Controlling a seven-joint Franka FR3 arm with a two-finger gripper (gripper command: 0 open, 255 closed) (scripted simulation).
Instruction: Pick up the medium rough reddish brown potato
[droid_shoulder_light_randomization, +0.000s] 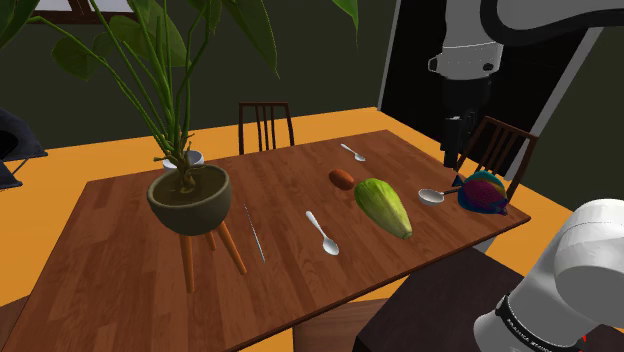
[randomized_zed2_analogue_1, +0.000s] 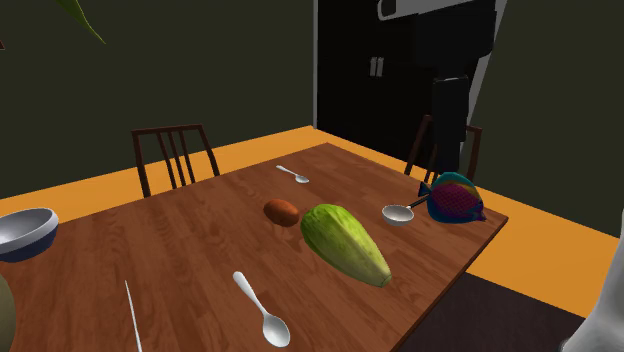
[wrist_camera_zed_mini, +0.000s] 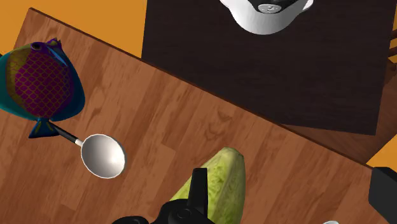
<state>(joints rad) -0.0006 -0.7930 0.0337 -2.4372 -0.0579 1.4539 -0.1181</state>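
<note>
The potato (droid_shoulder_light_randomization: 342, 178) (randomized_zed2_analogue_1: 282, 211) is a small reddish-brown oval lying on the wooden table (droid_shoulder_light_randomization: 120, 230), just beyond a big pale green fruit (droid_shoulder_light_randomization: 384, 206) (randomized_zed2_analogue_1: 345, 243) (wrist_camera_zed_mini: 216, 188). My black gripper (droid_shoulder_light_randomization: 452, 155) (randomized_zed2_analogue_1: 448, 165) (wrist_camera_zed_mini: 291, 181) hangs well above the table's end, towards the shoulder view's right of the potato, over a colourful fish figure (droid_shoulder_light_randomization: 483, 192) (randomized_zed2_analogue_1: 453, 197) (wrist_camera_zed_mini: 38, 79). In the wrist view its fingers stand far apart, open, with nothing between them.
A spoon (droid_shoulder_light_randomization: 432, 195) (wrist_camera_zed_mini: 102, 154) lies by the fish; two more spoons (droid_shoulder_light_randomization: 323, 232) (droid_shoulder_light_randomization: 353, 152) lie on the table. A potted plant on legs (droid_shoulder_light_randomization: 190, 198), a thin rod (droid_shoulder_light_randomization: 254, 232) and a bowl (randomized_zed2_analogue_1: 22, 232) stand further off. Chairs (droid_shoulder_light_randomization: 265, 125) (droid_shoulder_light_randomization: 500, 150) flank the table.
</note>
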